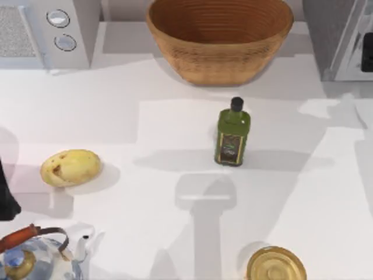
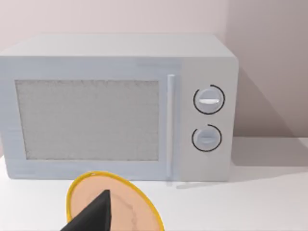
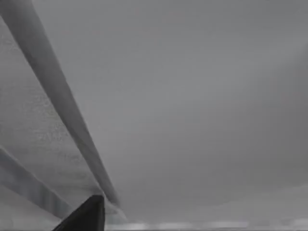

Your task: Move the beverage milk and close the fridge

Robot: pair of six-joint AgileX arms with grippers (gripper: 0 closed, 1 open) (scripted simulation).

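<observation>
The beverage milk is out of view. The fridge [image 1: 329,35], a grey speckled box with a pale framed door panel [image 1: 356,49], stands at the table's back right corner. In the right wrist view my right gripper [image 3: 86,215] is close up against the fridge's grey speckled surface [image 3: 202,106], with a pale frame strip [image 3: 57,91] running slantwise across it. My left arm [image 1: 6,198] is at the table's left edge, near the potato. The left gripper [image 2: 96,211] points toward the white microwave [image 2: 120,110].
A wicker basket [image 1: 220,41] sits at the back centre and the microwave [image 1: 49,29] at the back left. A dark-green oil bottle [image 1: 233,133] stands mid-table. Also present: a potato [image 1: 70,167] at the left, a kettle [image 1: 35,256] front left, a round golden dish [image 1: 276,265] front right.
</observation>
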